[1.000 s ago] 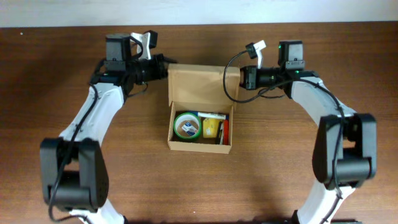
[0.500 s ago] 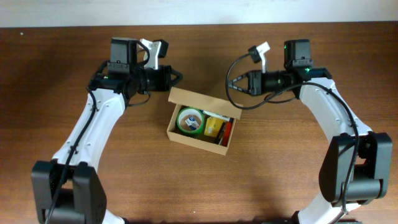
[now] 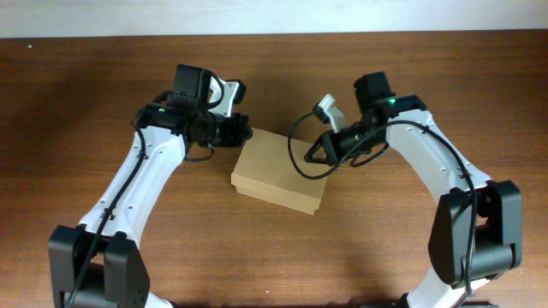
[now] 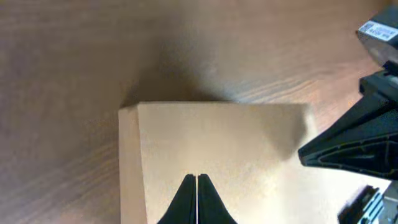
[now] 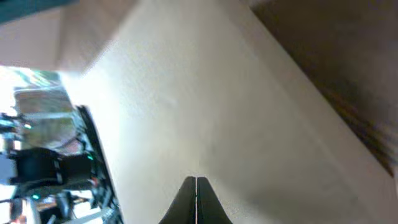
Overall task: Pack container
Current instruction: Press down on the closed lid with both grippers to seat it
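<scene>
The box [image 3: 278,171] lay shut on the table [image 3: 86,103], its lid flat and its outline skewed, with one gripper at each of its far corners.

The left arm [image 3: 137,180] rose from the near left of the box, bent at the wrist and reached in sideways, so the left gripper [image 3: 247,134] sat at the box's far left corner. Its fingers were pressed together and held nothing. The right arm [image 3: 437,162] came up from the near right of the box, folded at its top joint and slanted down and inward, bringing the right gripper [image 3: 312,156] to the box's far right edge. It too was clenched and empty, with a black cable [image 3: 295,150] looping beside it over the lid.

The overhead view gave both arms whole and the box's full outline, but not how the fingertips met the lid. The left wrist view showed the left gripper [image 4: 196,180] as a thin closed wedge over the lid [image 4: 236,155], with the box's far left corner beyond it and the right gripper [image 4: 308,151] dark at the box's right. The right wrist view showed the right gripper [image 5: 196,182] closed to a point low over the pale lid [image 5: 205,112], with bare table [image 5: 336,50] past the box's edge. Neither view settled whether the tips pressed the lid or hung just above it
</scene>
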Controlling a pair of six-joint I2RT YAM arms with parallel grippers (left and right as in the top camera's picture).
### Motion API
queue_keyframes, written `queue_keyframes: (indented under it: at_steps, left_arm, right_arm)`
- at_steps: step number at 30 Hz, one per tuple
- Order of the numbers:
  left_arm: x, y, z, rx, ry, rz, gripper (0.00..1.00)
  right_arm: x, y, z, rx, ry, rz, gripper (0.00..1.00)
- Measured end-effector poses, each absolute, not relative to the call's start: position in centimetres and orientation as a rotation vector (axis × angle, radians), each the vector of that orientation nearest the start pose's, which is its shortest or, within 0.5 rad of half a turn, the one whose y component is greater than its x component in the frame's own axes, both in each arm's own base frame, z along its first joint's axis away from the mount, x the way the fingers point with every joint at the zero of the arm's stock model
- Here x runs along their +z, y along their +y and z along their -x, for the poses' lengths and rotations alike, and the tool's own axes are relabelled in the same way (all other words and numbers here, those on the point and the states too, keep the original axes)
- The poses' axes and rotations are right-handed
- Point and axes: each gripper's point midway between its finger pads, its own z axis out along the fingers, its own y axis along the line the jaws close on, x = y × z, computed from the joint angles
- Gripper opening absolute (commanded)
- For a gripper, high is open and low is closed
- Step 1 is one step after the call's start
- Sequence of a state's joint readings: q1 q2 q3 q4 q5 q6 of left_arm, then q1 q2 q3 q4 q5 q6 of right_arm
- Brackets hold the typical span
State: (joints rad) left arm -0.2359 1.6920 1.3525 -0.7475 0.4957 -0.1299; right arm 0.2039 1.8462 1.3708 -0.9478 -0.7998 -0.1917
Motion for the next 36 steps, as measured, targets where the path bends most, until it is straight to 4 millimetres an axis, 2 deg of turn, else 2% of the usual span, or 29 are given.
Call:
queue_keyframes:
  at_steps: [5,8,16,21,25,31,36]
  left_arm:
    - [14.5,-16.9,-37.1,-0.738,2.684,-0.298,0.02]
    - [14.5,-16.5,-36.9,-0.707,2.697,-0.289,0.02]
    - [17.8,-15.1,-35.4,-0.615,2.654,-0.287,0.02]
    - [18.4,-15.8,-34.4,-0.588,2.643,-0.353,0.02]
    - [17.5,-16.8,-33.9,-0.552,2.647,-0.408,0.02]
    - [14.3,-16.5,-32.9,-0.534,2.692,-0.41,0.02]
    - [12.6,-16.6,-32.3,-0.549,2.707,-0.413,0.02]
  right_arm:
    - [11.3,18.4,-33.1,1.066,2.752,0.63,0.04]
    - [12.3,17.7,-32.8,0.989,2.754,0.633,0.04]
    - [16.2,15.1,-31.1,0.76,2.771,0.559,0.04]
    - [16.3,14.8,-29.2,0.753,2.843,0.54,0.04]
    - [16.1,15.7,-28.6,0.76,2.849,0.579,0.04]
    - [14.9,17.2,-27.7,0.799,2.841,0.641,0.04]
    - [13.4,17.7,-27.0,0.816,2.846,0.667,0.04]
